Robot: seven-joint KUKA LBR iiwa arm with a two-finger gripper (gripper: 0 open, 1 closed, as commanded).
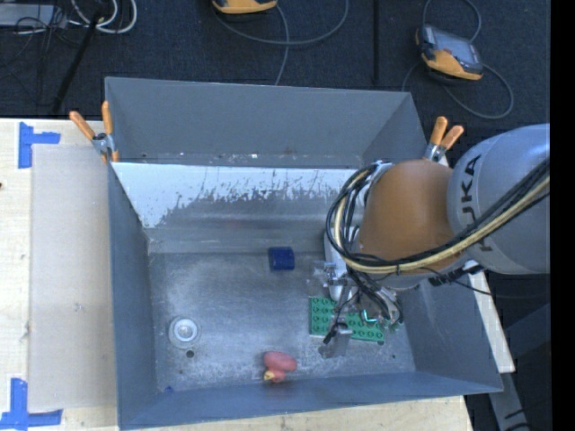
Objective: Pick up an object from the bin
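The gripper [339, 332] is seen over a green plate [316, 317]; its state cannot be told. 1 blue block [281, 259] and 1 pink lump [279, 363] are seen leftward, apart.

The bin [252, 137] is grey, its back wall streaked pale. On the floor, at 12 o'clock a dark blue cube [281, 259], at 3 a green studded plate [320, 317], at 6 a pink lump [279, 363] tipped yellow, at 9 a whitish cap [184, 331]. The wrist cover [404, 209] is orange-brown.
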